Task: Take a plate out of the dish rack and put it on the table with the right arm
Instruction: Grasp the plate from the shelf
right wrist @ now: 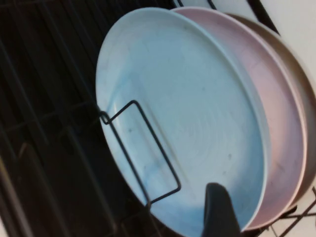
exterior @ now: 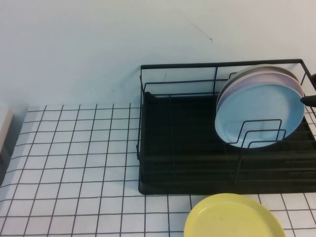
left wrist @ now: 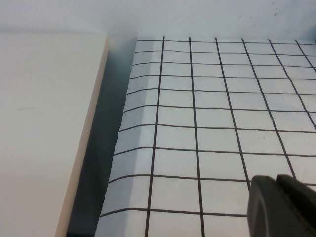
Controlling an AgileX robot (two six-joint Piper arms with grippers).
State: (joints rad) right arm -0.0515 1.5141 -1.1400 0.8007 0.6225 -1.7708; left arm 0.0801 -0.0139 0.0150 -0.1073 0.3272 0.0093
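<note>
The light sky-blue plate (exterior: 260,114) stands on edge at the front of a stack in the right part of the black wire dish rack (exterior: 177,148). A pale pink plate (exterior: 291,79) and a grey-brown one stand behind it. My right gripper (exterior: 310,98) is at the plate's right rim, open. In the right wrist view one black finger (right wrist: 219,212) lies in front of the blue plate's face (right wrist: 197,123); the other finger is hidden. My left gripper (left wrist: 276,185) is shut and empty, low over the gridded table (left wrist: 207,123), and is out of the high view.
A yellow plate (exterior: 232,217) lies flat on the table (exterior: 74,163) in front of the rack. A wire divider (exterior: 259,132) crosses the blue plate's lower face. A cream block (left wrist: 44,123) borders the table's left edge.
</note>
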